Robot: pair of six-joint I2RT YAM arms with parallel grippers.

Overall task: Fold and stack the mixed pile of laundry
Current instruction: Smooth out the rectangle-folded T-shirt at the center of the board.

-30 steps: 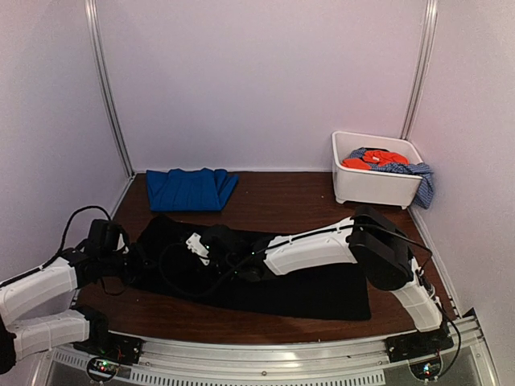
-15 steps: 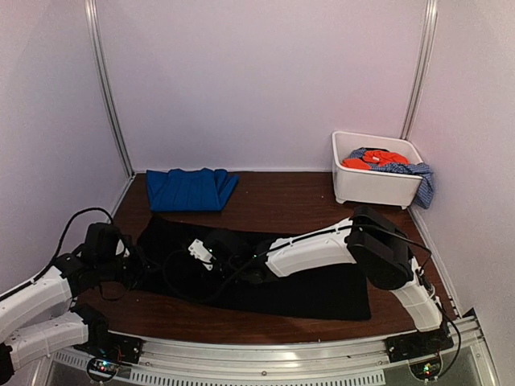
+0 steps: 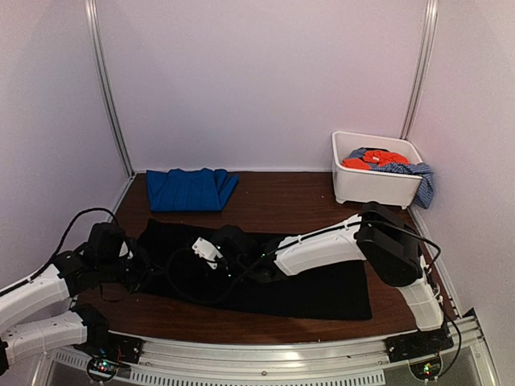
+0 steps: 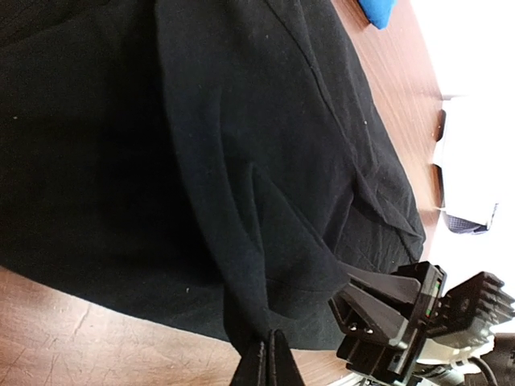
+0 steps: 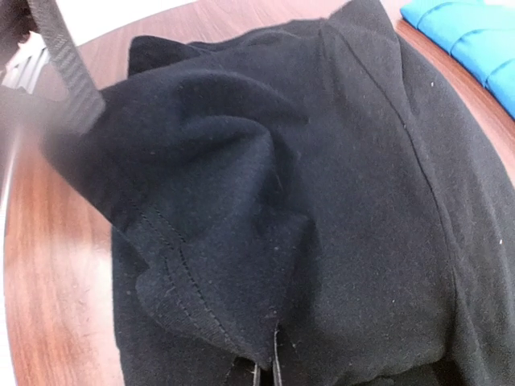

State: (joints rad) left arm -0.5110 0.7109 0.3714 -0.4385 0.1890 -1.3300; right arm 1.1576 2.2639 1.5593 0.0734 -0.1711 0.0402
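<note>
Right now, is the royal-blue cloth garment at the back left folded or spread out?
Folded: the royal-blue cloth garment lies as a compact, layered rectangle with visible creases.

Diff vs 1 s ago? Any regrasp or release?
Small moves only. The right gripper drifted slightly rightward and toward the near edge, taking its pinched fold of the black garment with it. The left gripper shifted a little. Both are shut on the cloth, with no release visible. Blue garment and tub unchanged.
</note>
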